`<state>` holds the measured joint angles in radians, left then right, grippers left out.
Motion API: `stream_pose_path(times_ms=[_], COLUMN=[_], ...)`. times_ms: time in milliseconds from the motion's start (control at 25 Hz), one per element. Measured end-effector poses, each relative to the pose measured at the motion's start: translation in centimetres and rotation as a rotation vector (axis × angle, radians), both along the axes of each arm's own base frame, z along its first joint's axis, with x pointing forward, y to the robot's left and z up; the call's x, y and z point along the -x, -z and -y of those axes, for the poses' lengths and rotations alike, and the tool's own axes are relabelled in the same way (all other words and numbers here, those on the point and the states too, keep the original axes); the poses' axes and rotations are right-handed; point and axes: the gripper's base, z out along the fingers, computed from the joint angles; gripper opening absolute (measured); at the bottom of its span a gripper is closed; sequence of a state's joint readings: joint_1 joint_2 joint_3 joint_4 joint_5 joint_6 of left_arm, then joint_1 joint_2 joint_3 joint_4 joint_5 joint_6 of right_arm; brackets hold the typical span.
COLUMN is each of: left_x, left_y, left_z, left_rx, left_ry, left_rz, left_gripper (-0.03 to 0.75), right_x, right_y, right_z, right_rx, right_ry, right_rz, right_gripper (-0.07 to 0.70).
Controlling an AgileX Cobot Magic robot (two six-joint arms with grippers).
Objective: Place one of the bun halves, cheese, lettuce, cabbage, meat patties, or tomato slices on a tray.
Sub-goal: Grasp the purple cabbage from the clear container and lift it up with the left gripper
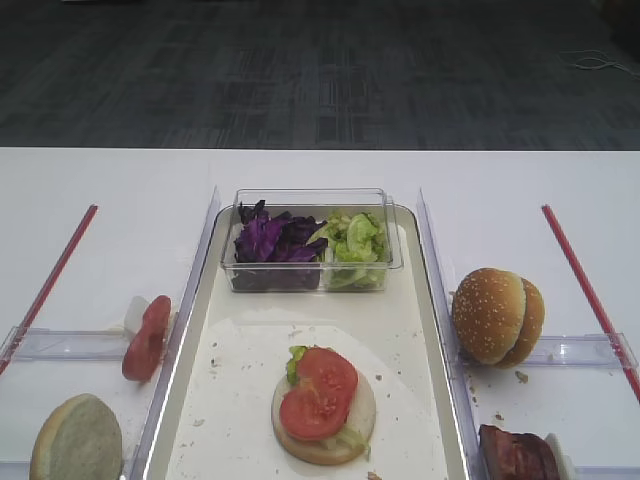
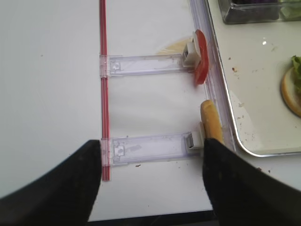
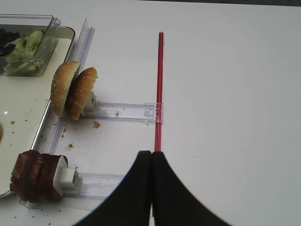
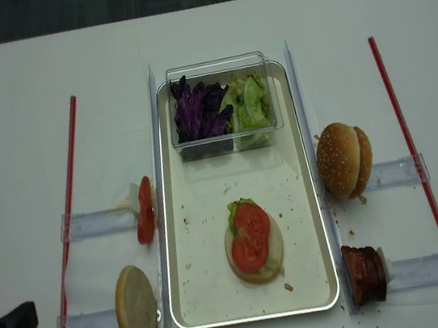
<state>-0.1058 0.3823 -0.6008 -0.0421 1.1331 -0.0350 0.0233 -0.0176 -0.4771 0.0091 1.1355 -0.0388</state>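
On the silvery tray [image 1: 240, 350] lies a bun half [image 1: 322, 435] topped with lettuce and two tomato slices [image 1: 318, 392]. A clear tub at the tray's far end holds purple cabbage [image 1: 272, 240] and green lettuce [image 1: 355, 240]. Left of the tray stand one tomato slice [image 2: 201, 63] and a bun half [image 2: 211, 123], each on edge. Two bun halves [image 3: 73, 92] and meat patties [image 3: 35, 174] stand on the right. No cheese shows. My left gripper [image 2: 150, 157] is open and empty, over the table by the left bun half. My right gripper [image 3: 151, 153] is shut on nothing, above the table.
Clear plastic holder rails [image 2: 146, 148] run from the red strips [image 2: 103, 94] toward the tray on both sides. Clear upright dividers [image 1: 430, 260] flank the tray. Crumbs speckle the tray floor.
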Motion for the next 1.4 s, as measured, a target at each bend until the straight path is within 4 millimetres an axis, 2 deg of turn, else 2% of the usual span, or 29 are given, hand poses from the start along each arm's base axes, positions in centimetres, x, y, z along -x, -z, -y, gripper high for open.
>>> stream_pose_path(times_ms=[160,440,840,1400], left_x=[-2.6,-8.7,-17.3,-25.3], left_y=[-1.0,-1.8,-2.2,-1.8], left_z=[0.3,0.9,1.8,2.7], left_rx=[-0.009,-0.027,-0.041,-0.055], left_ry=[0.0,0.0,0.0,0.008], left_rz=[-0.083,-0.256,-0.39,-0.483], left_gripper=[0.449,0.452,0.452,0.452], right_x=[0.0,0.0,0.0,0.0], right_y=[0.0,0.0,0.0,0.0], right_z=[0.0,0.0,0.0,0.0], right_rx=[-0.002,-0.002,-0.002,-0.002], right_ry=[0.001,0.001,0.001,0.001], right_rz=[0.0,0.0,0.0,0.0], right_gripper=[0.063,0.063,0.063,0.063])
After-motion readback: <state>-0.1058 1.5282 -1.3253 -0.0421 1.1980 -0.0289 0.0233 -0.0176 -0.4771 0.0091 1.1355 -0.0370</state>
